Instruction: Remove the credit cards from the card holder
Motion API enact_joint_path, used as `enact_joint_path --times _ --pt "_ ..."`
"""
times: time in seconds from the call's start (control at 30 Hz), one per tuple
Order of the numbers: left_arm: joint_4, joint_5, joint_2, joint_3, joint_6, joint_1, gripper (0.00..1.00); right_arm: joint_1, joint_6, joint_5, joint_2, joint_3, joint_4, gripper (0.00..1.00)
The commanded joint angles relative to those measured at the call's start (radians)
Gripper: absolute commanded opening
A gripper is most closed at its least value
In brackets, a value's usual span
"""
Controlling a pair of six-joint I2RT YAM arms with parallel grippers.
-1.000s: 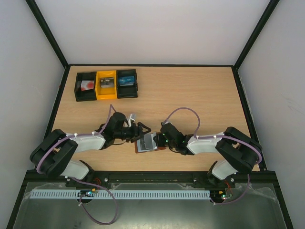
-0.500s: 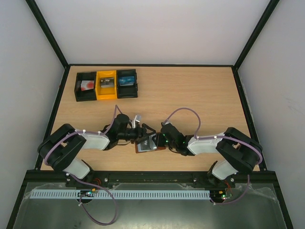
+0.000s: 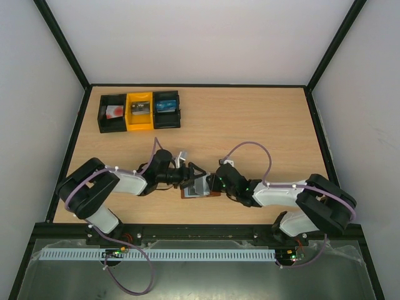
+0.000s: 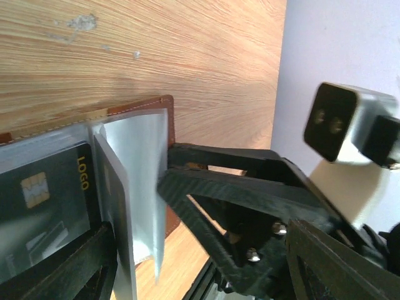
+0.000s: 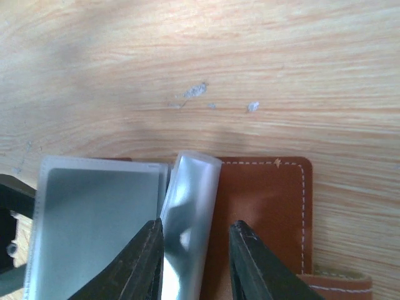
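Both arms are crowded over the card holder (image 3: 199, 187), which lies open on the table (image 3: 250, 125) near the front edge, about midway between the two bases. The black card isn't out yet, so I'd call this early in the job.

The right gripper (image 3: 215, 182) comes in from the right. In its wrist view the jaws are narrow, with a clear plastic sleeve (image 5: 187, 206) standing up between the fingers (image 5: 147, 262). A sliver of brown leather shows beside the sleeve, so I can't tell whether it's actually pinching or just straddling it. My guess is it's there to lift that flap and keep the pockets fanned open.

The left gripper (image 3: 189, 175) reaches in from the left with its jaws wide and nothing in them. That makes sense if it's lining up to grab a card edge while the other arm holds the wallet open.

The left wrist view shows the black card (image 4: 44, 206), with a chip and "LOGO" on it, sitting tucked in a pocket behind clear plastic. The blue card is in the right-hand black bin.

The black and yellow bins (image 3: 139, 125) sit side by side at the far left of the table.
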Motion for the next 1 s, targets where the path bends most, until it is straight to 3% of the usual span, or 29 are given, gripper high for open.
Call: enact_joint_path --times 0.0,0.2,0.6,0.73,0.97 --pt "0.092 0.012 0.032 0.021 0.000 -0.005 0.74 -0.001 -0.001 0.082 -0.044 -0.019 -0.036 0.28" --pt "0.243 0.052 0.069 0.025 -0.087 -0.012 0.74 0.000 -0.004 0.087 -0.073 -0.049 -0.005 0.27" --pt "0.320 0.046 0.164 0.059 -0.105 -0.058 0.73 -0.001 0.025 0.189 -0.259 -0.076 -0.127 0.27" --pt "0.295 0.033 0.159 0.061 -0.082 -0.059 0.72 -0.001 0.031 0.167 -0.342 -0.090 -0.129 0.30" --pt "0.144 -0.036 0.100 0.071 -0.008 -0.054 0.72 -0.001 0.044 0.000 -0.395 -0.090 -0.091 0.34"
